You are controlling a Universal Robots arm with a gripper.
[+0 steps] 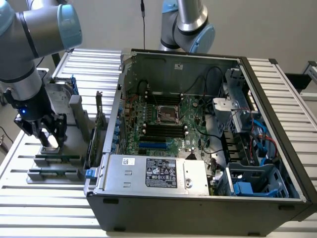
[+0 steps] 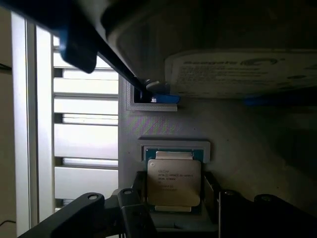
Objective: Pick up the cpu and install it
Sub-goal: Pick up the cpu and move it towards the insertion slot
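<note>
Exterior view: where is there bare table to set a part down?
Bare slats in front of the parts rack; more beyond the case at the exterior view's right. Crowded: the rack, with the gripper over the cpu.

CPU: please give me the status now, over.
Gripper low over the cpu, at the grey holder. Cpu lying flat in its seat, not lifted. Hard drive close beside it, nothing on top.

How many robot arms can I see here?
2. One arm hangs over the rack at the exterior view's left; a second arm stands behind the case. More could be out of frame.
</note>
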